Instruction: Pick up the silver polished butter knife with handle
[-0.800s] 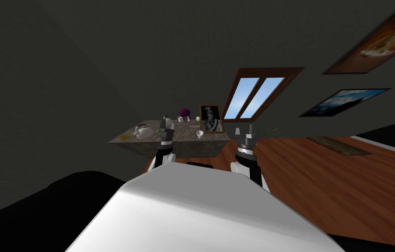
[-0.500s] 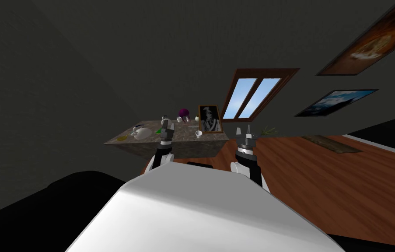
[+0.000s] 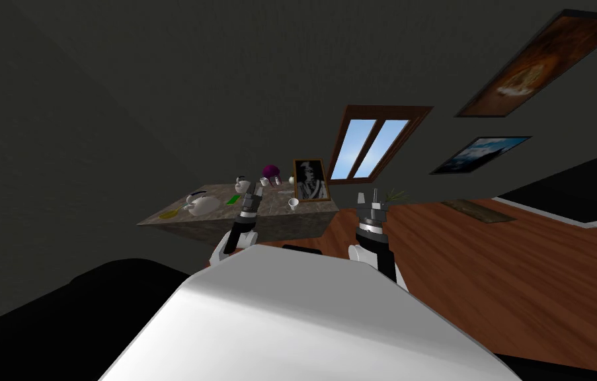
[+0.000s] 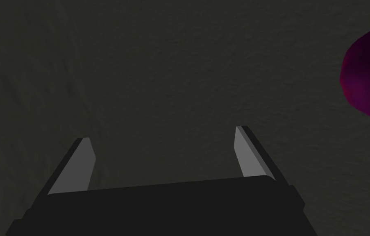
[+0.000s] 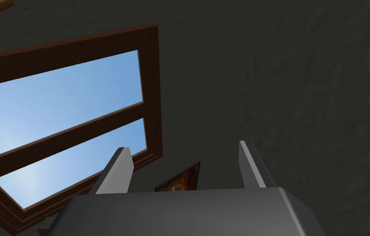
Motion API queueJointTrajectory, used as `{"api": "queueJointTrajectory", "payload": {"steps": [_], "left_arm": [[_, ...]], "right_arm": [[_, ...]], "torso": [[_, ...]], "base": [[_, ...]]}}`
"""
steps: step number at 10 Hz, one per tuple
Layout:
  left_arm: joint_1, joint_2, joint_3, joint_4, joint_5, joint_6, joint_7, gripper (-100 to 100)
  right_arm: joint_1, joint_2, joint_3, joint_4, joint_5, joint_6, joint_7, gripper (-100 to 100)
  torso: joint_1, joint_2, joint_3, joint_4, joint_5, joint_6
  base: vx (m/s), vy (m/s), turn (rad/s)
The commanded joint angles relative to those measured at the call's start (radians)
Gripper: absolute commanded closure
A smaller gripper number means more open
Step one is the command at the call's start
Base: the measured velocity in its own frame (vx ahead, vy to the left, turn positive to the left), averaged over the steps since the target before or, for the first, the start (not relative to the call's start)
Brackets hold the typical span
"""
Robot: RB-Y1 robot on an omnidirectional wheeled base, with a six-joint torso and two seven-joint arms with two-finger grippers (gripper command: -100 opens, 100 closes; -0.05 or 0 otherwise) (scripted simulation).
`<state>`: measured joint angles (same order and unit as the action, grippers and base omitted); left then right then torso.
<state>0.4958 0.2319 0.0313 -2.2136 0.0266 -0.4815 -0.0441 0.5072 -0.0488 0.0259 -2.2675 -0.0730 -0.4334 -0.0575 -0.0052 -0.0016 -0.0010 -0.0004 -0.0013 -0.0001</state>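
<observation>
Dim room, dark walls [image 3: 92,99], wood floor [image 3: 521,264]; a stone-topped table [image 3: 290,223] is standing ahead, carrying a white teapot [image 3: 201,204], a white cup [image 3: 293,203], a framed portrait [image 3: 310,179] and a purple rounded thing [image 3: 270,171]. Task is barely getting under way: nothing is being held, and the butter knife is too small to pick out; I am judging it to be lying somewhere on that top, near the left gripper [image 3: 254,190]. That gripper is hanging above the table's near part, forearm angling up and forward, fingers pointing at the wall, spread with nothing between them; teapot lying to its left, cup just to its right, purple thing beyond. The right gripper [image 3: 368,196] is hovering off the table's right end over the floor, fingers upright, likewise spread and empty. Remaining: locating the knife, descending, closing, lifting
</observation>
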Motion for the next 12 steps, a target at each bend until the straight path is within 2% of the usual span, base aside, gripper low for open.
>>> {"api": "queueJointTrajectory", "payload": {"steps": [1, 3, 4, 7, 8, 11, 12], "left_arm": [[-0.010, 0.046, 0.016, 0.010, 0.011, 0.014, -0.010, -100], [-0.025, 0.106, 0.045, 0.032, 0.031, 0.034, -0.028, -100], [-0.025, 0.119, 0.045, 0.032, 0.031, 0.034, -0.028, -100], [-0.046, 0.217, 0.088, 0.068, 0.063, 0.070, -0.055, -100], [-0.046, 0.228, 0.088, 0.068, 0.063, 0.070, -0.055, -100], [-0.060, 0.328, 0.122, 0.111, 0.091, 0.111, -0.078, -100], [-0.060, 0.337, 0.122, 0.111, 0.091, 0.111, -0.078, -100]], "right_arm": [[0.000, 0.000, 0.000, 0.000, 0.000, 0.000, 0.000, 0], [0.000, 0.000, 0.000, 0.000, 0.000, 0.000, 0.000, 0], [0.000, 0.000, 0.000, 0.000, 0.000, 0.000, 0.000, 0], [0.000, 0.000, 0.000, 0.000, 0.000, 0.000, 0.000, 0], [0.000, 0.000, 0.000, 0.000, 0.000, 0.000, 0.000, 0], [0.000, 0.000, 0.000, 0.000, 0.000, 0.000, 0.000, 0], [0.000, 0.000, 0.000, 0.000, 0.000, 0.000, 0.000, 0]], "torso": [[0.000, 0.000, 0.000, 0.000, 0.000, 0.000], [-0.001, 0.000, 0.000, 0.000, 0.000, 0.000], [-0.003, -0.002, -0.001, 0.000, 0.000, 0.000], [-0.001, -0.001, 0.000, 0.000, 0.000, 0.000], [-0.003, -0.001, -0.001, 0.000, -0.001, 0.000], [0.000, -0.001, 0.000, 0.000, 0.000, 0.000], [-0.002, -0.002, -0.001, 0.000, 0.000, 0.000]], "base": [[0.013, -0.068, -0.069], [0.039, -0.114, -0.142], [0.042, -0.089, -0.034], [0.041, -0.106, -0.123], [0.037, -0.088, -0.046], [0.043, -0.089, -0.130], [0.043, -0.072, -0.031]]}}
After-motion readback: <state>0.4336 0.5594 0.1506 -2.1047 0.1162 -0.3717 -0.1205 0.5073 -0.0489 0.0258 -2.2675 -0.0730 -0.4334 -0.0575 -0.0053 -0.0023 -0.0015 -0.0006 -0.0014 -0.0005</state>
